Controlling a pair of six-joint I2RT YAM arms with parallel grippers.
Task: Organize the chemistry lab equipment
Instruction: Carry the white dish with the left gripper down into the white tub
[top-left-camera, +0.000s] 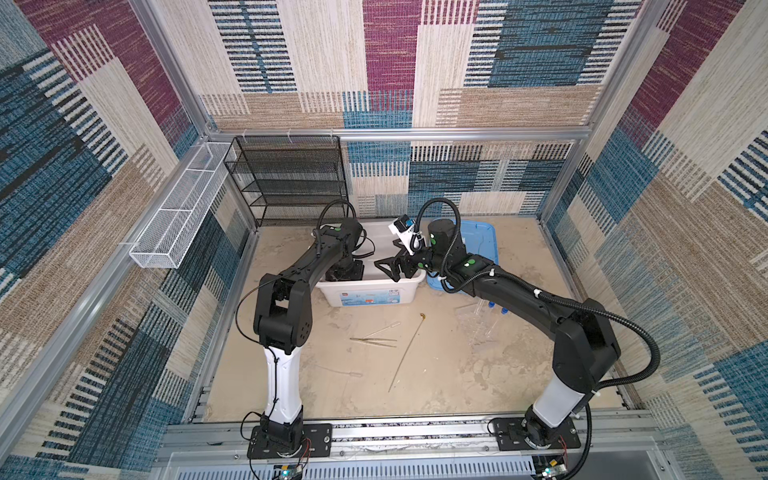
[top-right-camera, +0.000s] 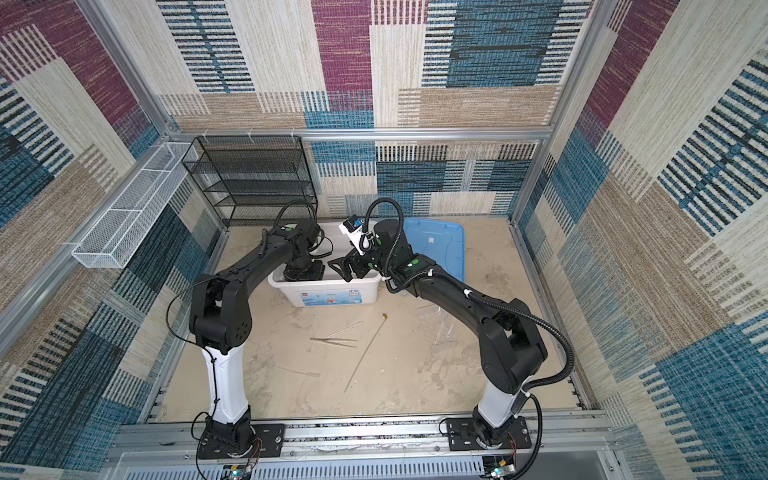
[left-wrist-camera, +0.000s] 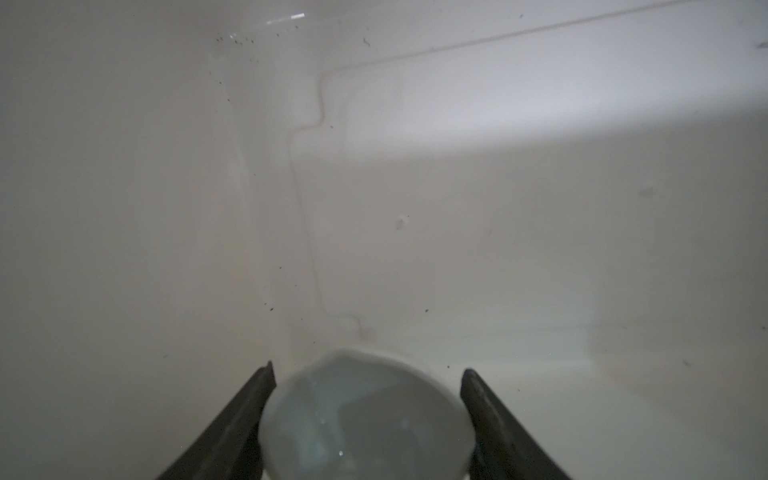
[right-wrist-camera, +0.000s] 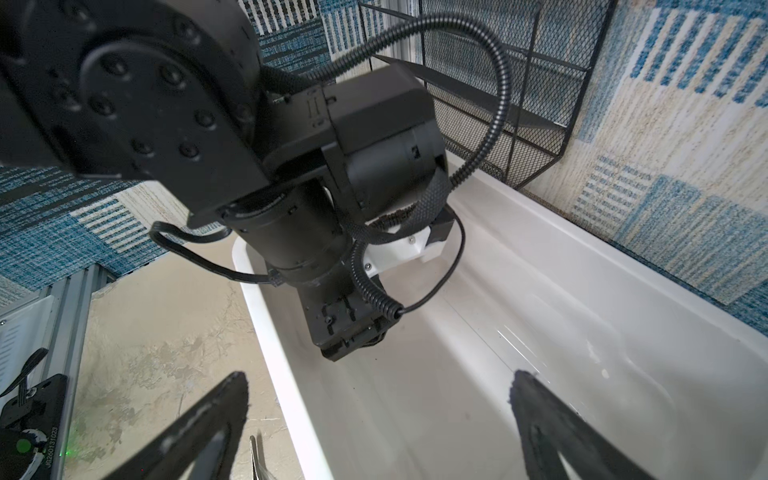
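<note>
Standing at the far middle of the table, one white tub is open, with one blue lid flat just to its right and one black wire-mesh shelf behind it at the far left. The right gripper hovers over the tub's near wall toward the right, and the right wrist view shows its jaws spread wide with nothing between them. The left gripper is down inside the tub's left half. On the open table, under the right arm, lies a faint clear shape that I take for the one clear tube rack. Beside it are the blue-capped tubes: two caps show and a third I cannot make out. One spoon-tipped rod lies mid-table, its long axis running near-left to far-right with the spoon at the far end. One pair of metal tweezers lies left to right just left of it. One clear dropper sits just beyond the tweezers, and a fainter clear piece nearer may be a second. The one small white round dish is grasped by the left gripper, a finger pressed to each side. It sits straight ahead of the claw and low over the tub floor. Being round, it has no long axis to mind. I judge the coming move needs only parted fingers and a straight lift.
</note>
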